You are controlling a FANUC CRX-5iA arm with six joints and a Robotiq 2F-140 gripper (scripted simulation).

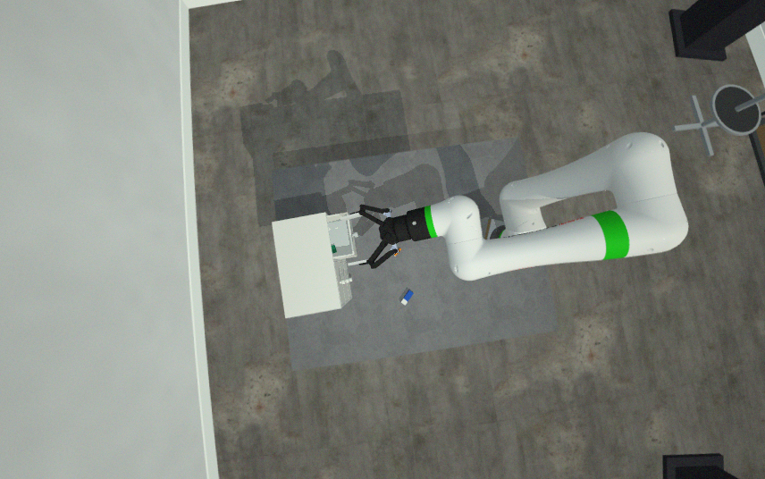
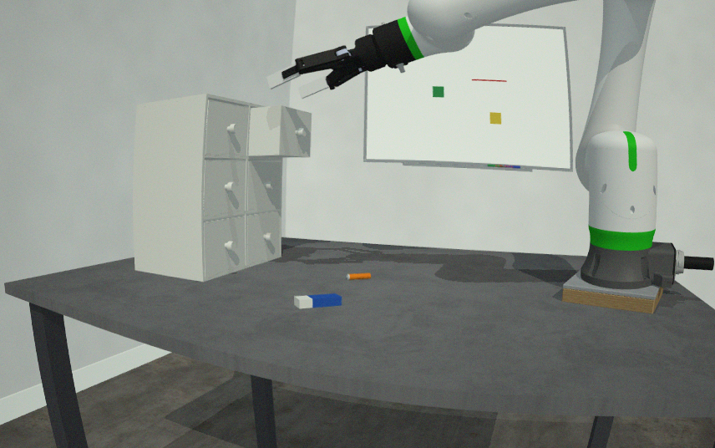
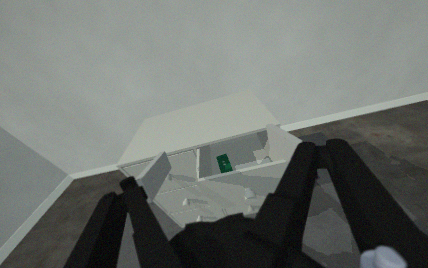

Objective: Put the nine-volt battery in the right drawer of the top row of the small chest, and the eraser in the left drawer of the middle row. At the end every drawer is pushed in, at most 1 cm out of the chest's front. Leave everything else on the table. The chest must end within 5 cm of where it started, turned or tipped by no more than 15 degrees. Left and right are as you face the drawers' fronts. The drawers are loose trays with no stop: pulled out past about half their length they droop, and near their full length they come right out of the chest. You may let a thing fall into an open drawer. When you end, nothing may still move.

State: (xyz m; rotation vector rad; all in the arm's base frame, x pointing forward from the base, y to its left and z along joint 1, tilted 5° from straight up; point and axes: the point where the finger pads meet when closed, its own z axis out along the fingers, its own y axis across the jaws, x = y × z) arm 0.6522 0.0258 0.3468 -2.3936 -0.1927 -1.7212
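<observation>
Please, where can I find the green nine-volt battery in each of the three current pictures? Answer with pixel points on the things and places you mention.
Top: left of centre, a small green patch inside the open drawer, partly covered by the chest's top; battery [image 1: 333, 248] [image 3: 224, 163].
Exterior: not visible; the drawer's walls probably hide it.
Wrist: just right of centre, inside the open drawer.
Shared landmark: the open top-row right drawer [image 1: 354, 246] [image 2: 296, 138] [image 3: 284, 142].

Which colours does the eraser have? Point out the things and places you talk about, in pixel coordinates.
Blue and white: the eraser [image 1: 407, 297] [image 2: 317, 300] shows best in the exterior view.

matt grey table, pale wooden block
</observation>
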